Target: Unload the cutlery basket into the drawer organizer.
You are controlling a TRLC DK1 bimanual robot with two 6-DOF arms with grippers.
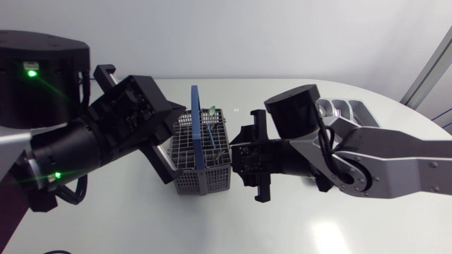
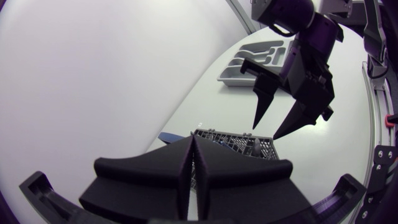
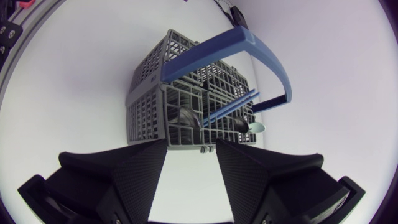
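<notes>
Left arm and right arm flank one basket, one organizer beyond.

Glossy white table under soft, even light.

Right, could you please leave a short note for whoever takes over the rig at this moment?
Left tool: shut, empty, close beside the cutlery basket.
Right tool: open, empty, at the basket's opposite side, facing it.
The basket stands mid-table with blue-handled cutlery in it. The drawer organizer sits further back, behind the right arm; some cutlery shows in it.
Done: some pieces in the organizer, as far as can be seen.
Left: lift each piece out and sort it into the organizer.
</notes>
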